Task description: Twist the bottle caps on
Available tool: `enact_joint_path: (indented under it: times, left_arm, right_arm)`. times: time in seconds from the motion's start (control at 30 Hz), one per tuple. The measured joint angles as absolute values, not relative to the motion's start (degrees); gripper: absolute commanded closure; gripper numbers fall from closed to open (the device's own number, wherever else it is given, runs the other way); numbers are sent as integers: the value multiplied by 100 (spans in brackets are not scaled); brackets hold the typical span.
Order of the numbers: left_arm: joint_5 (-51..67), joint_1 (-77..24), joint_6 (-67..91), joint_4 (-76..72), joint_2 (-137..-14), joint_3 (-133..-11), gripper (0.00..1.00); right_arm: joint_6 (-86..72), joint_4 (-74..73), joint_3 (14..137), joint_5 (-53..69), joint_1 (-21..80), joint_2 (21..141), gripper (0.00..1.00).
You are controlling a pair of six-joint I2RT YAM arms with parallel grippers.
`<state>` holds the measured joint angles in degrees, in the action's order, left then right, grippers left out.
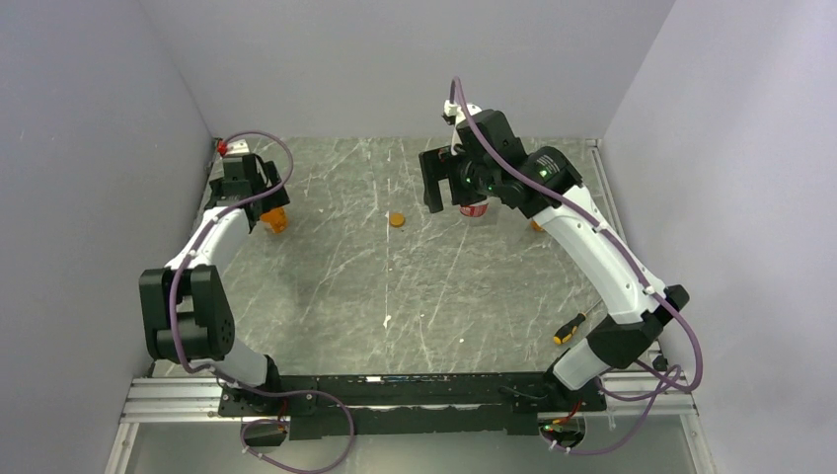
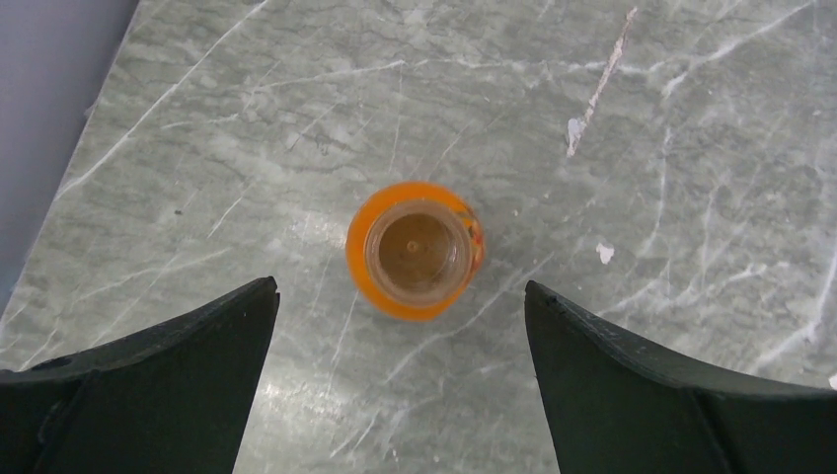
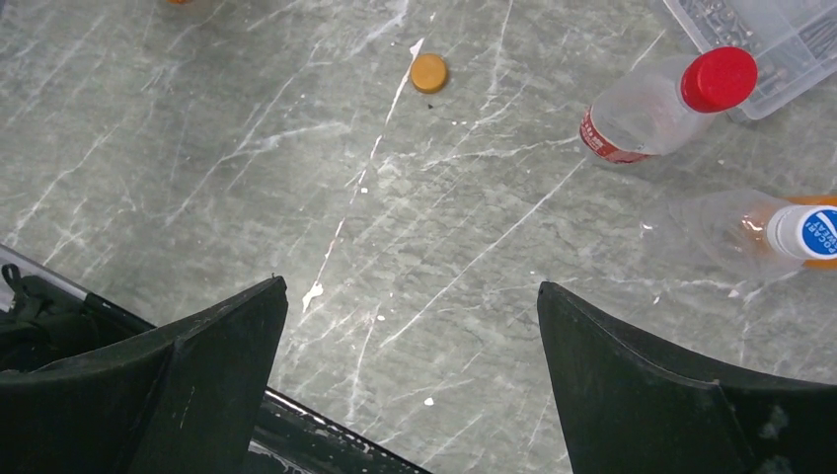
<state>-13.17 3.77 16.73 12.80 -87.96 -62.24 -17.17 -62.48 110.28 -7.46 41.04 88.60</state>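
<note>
An upright orange bottle point(image 2: 417, 249) with an uncapped mouth stands directly below my left gripper point(image 2: 400, 288), which is open above it, a finger on either side; from above it shows at the far left point(image 1: 274, 219). A loose orange cap point(image 3: 428, 72) lies flat mid-table point(image 1: 397, 219). A clear bottle with a red label band point(image 3: 642, 118) carries a red cap point(image 3: 719, 78). Beside it a similar-sized clear bottle point(image 3: 725, 229) wears a blue-and-white cap point(image 3: 814, 232). My right gripper point(image 3: 412, 286) hangs open and empty above the table, apart from all of them point(image 1: 446, 188).
A clear flat compartment box point(image 3: 780, 39) sits behind the red-capped bottle. A yellow-and-black screwdriver point(image 1: 570, 327) lies near the right arm's base. An orange thing point(image 1: 536, 226) peeks out beside the right arm. Walls enclose three sides of the table.
</note>
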Motion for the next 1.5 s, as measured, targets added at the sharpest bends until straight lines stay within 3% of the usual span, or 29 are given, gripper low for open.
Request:
enact_joint_path:
  times: [0.3,0.5,0.67,0.83,1.0,1.2,1.5]
  left_arm:
    - [-1441,384,1857,-30,-9470,-5789,1]
    - [-1599,384,1986,-926,-9699,-5317,12]
    - [-1546,384,1999,-1584,-9810,-5011,30]
    - [-1229,384,1870,-1789,-9800,-4901,63]
    - [89,362,1636,-532,-9474,-5424,67]
    - [2727,167,1118,1015,-8381,-6064,67]
    - [5236,-1817,-54,2641,-7078,-6302,69]
  right_arm:
    - [-1721,-6117,10921,-757,4211,8558,0]
    - [-1750,-6099,10753,-766,4265,8549,0]
    - [-1756,-6064,10621,-788,4287,8549,0]
    - [-1756,-5970,10477,-799,4296,8549,1]
    - [-1730,-5927,10429,-784,4303,8549,0]
    - [-1564,-5695,10388,-410,4307,8460,0]
    - [-1406,-5131,10049,1105,4307,8108,2]
